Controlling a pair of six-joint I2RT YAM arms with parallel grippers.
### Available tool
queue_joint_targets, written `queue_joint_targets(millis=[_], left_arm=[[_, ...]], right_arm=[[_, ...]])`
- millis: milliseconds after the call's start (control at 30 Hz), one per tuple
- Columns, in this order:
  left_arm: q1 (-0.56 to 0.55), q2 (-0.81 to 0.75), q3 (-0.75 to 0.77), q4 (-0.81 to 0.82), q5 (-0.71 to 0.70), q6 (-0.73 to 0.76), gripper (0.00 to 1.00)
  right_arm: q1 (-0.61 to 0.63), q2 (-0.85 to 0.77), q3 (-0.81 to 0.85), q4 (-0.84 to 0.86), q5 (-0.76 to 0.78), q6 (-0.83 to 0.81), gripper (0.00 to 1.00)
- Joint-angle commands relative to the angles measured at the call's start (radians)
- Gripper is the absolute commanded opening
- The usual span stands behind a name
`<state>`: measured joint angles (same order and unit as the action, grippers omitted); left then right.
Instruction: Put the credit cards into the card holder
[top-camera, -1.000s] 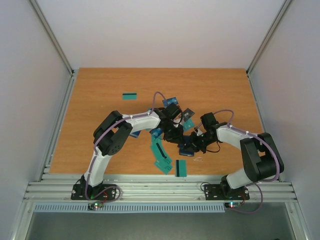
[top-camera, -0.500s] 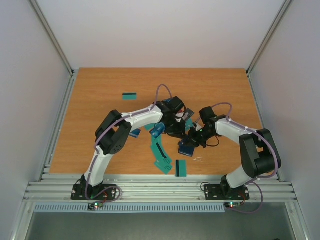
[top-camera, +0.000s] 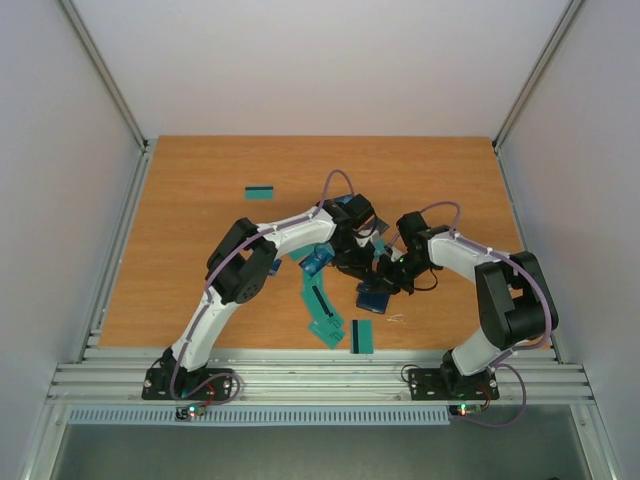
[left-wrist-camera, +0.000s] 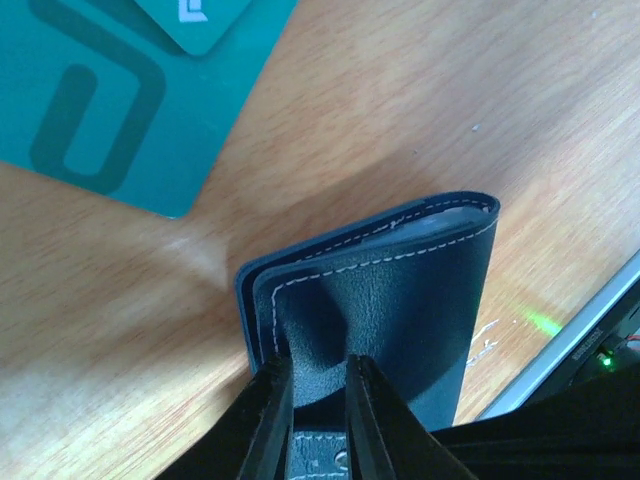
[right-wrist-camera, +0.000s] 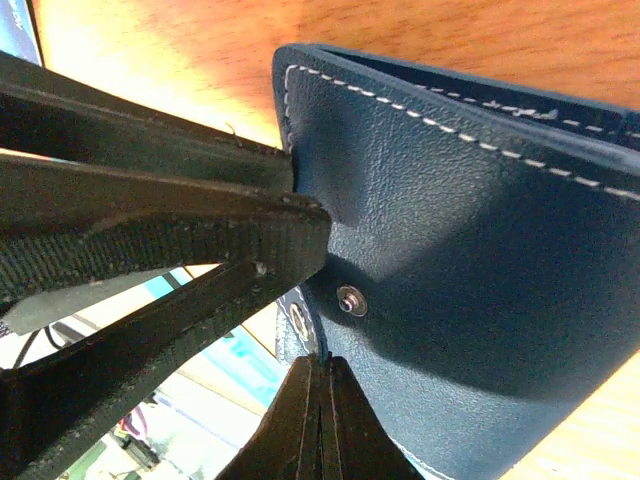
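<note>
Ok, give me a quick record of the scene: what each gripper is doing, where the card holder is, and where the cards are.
left gripper: part open at the card holder, not pinching it
right gripper: shut on the same card holder, near its metal snap
card holder: dark navy, white stitching, held by the right gripper only
credit cards: loose on the table, mostly teal
lone teal card: apart, toward the back left

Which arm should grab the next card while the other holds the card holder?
Probably the left. Only the right tool pinches the card holder. The teal cards lie on the left arm's side, one close beside its tool, so the right could hold alone.
</note>
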<state>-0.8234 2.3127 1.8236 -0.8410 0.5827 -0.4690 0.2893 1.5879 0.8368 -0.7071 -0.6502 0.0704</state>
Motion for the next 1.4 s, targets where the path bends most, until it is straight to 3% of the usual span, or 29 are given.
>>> queue_joint_targets(millis=[0, 967, 1367], left_arm=[[0.003, 0.045, 0.023, -0.060, -0.007, 0.064, 0.17], [0.000, 0.055, 0.020, -0.091, -0.098, 0.079, 0.16], [-0.007, 0.054, 0.026, -0.094, -0.090, 0.084, 0.15]], right_arm=[[0.005, 0.011, 0.043, -0.040, 0.041, -0.045, 0.01], [-0.004, 0.043, 0.103, -0.123, 0.162, -0.123, 0.01], [-0.006, 0.102, 0.070, -0.070, 0.157, -0.118, 0.01]])
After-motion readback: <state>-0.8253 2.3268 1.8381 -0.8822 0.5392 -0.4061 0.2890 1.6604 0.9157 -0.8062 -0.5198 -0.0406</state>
